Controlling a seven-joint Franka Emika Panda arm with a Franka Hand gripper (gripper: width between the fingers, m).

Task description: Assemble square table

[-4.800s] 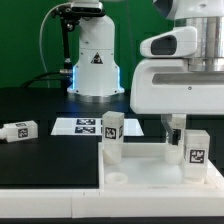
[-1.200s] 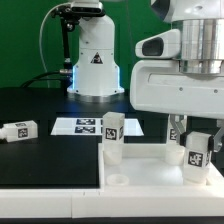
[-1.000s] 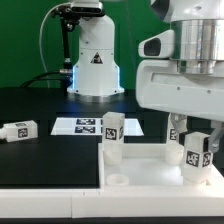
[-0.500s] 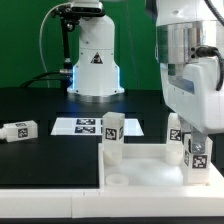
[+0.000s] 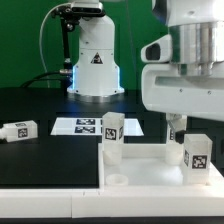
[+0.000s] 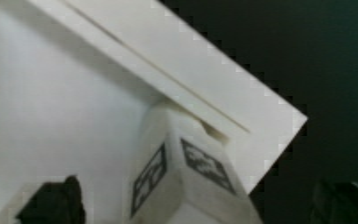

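Note:
The white square table top (image 5: 150,172) lies at the front of the exterior view. One tagged white leg (image 5: 112,137) stands upright at its far left corner. Another leg (image 5: 197,158) stands upright at the near right corner. My gripper (image 5: 190,128) hangs just above that one, its hand partly hiding what looks like a third upright leg (image 5: 176,128) behind. In the wrist view the same leg (image 6: 185,170) sits between my dark fingertips (image 6: 51,203), with a gap on each side; the gripper (image 6: 197,208) is open. A loose leg (image 5: 18,130) lies on the black table at the exterior view's left.
The marker board (image 5: 85,126) lies flat behind the table top. The white robot base (image 5: 95,60) with a triangle sticker stands at the back, cables beside it. The table top's raised rim (image 6: 211,75) runs along the dark table surface in the wrist view.
The jaws are still open above the near right leg, which stands upright and straight. The hand has turned back and moved down slightly above it.

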